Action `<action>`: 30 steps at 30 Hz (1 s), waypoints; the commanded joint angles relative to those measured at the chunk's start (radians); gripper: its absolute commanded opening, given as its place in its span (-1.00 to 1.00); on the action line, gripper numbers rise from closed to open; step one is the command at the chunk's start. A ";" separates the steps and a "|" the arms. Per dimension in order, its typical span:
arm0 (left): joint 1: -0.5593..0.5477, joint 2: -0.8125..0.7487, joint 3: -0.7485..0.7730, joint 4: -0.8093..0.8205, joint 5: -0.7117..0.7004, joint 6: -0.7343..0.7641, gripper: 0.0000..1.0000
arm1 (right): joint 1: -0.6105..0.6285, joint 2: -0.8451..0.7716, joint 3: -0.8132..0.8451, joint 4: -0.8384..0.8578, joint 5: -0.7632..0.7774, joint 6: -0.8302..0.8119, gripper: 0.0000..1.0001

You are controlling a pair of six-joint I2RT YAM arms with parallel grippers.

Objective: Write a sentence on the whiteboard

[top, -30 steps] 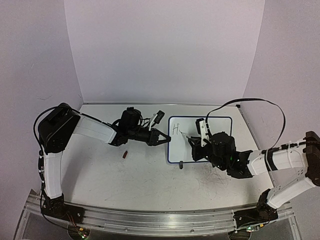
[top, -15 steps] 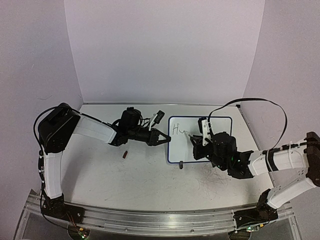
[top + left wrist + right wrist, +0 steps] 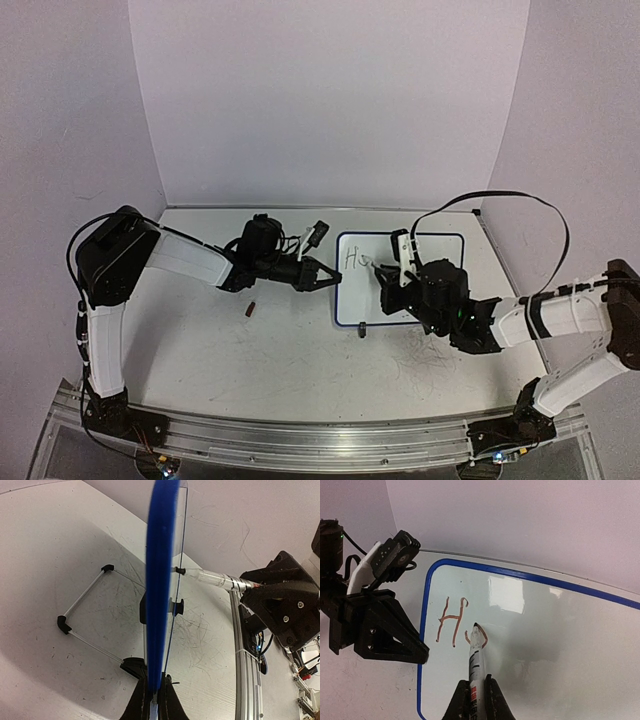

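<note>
With the left tool (image 3: 153,699) clamped on the whiteboard (image 3: 560,630), the right tool (image 3: 476,700) pinches the marker (image 3: 476,655), apparently mid-second-letter; next, close that loop.

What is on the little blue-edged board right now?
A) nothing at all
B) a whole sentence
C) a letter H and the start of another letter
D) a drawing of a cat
C: in the right wrist view the whiteboard shows an H, and the tip of the marker sits at a small unfinished curve just beside it.
</note>
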 commanded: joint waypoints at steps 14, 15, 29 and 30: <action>-0.008 -0.064 -0.004 0.020 0.031 0.007 -1.00 | -0.004 0.017 -0.014 -0.011 -0.036 0.023 -1.00; -0.007 -0.066 -0.005 0.020 0.031 0.007 -1.00 | -0.005 0.017 -0.014 -0.014 -0.035 0.025 -1.00; -0.008 -0.068 -0.012 0.020 0.026 0.009 -1.00 | -0.005 -0.148 -0.032 -0.017 -0.090 0.019 -1.00; -0.007 -0.069 -0.013 0.019 0.025 0.010 -1.00 | -0.007 -0.161 -0.045 -0.008 -0.091 0.017 -1.00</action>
